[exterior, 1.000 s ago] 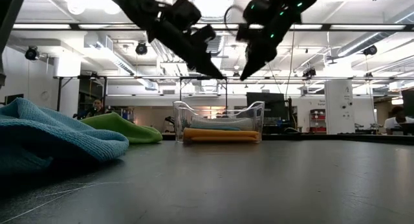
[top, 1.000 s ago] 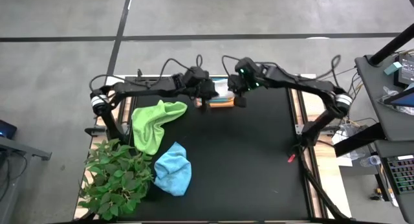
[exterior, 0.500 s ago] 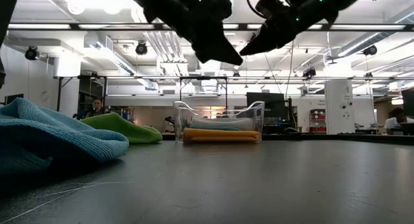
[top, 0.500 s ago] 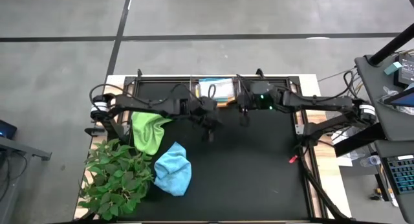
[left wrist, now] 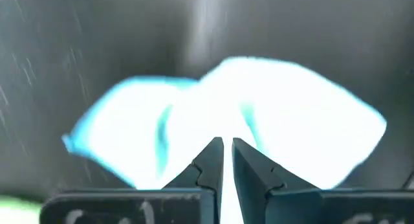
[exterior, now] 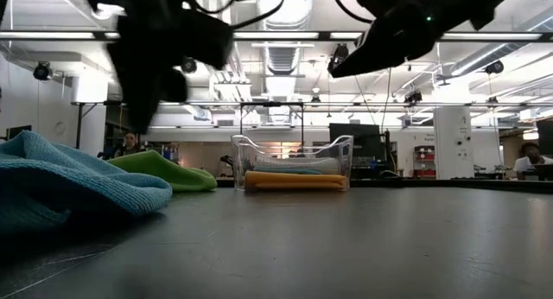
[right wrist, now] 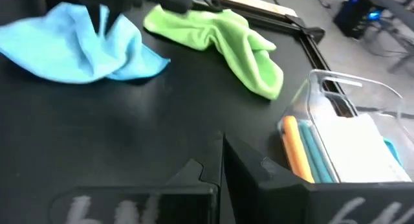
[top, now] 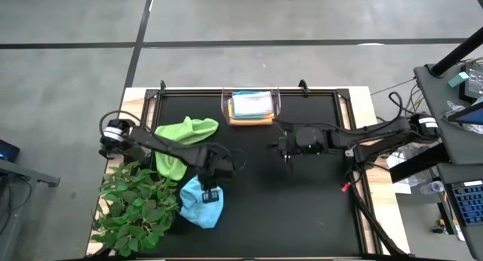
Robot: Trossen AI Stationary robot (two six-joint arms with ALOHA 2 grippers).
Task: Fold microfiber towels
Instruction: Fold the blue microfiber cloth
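A crumpled light blue towel [top: 202,203] lies on the black table at the near left. A crumpled lime green towel [top: 183,140] lies farther back at the left. Folded white, teal and yellow-orange towels lie stacked in a clear bin [top: 250,109] at the far edge. My left gripper [top: 212,187] hovers above the light blue towel [left wrist: 304,127], its fingers shut but for a thin slit [left wrist: 226,146]. It is clear of the towel in the low view [exterior: 154,83]. My right gripper [top: 285,154] is shut and empty above the table's middle [right wrist: 222,143].
A leafy green plant [top: 136,208] stands at the near left corner, close beside the light blue towel. A small red object [top: 340,185] lies near the right edge. Bare black table [top: 294,208] stretches across the middle and near right.
Both grippers have left the bin at the far edge and come toward the near edge. My left gripper has swung toward the near left to above the light blue towel. My right gripper is still moving over the table's middle. The towels have not moved.
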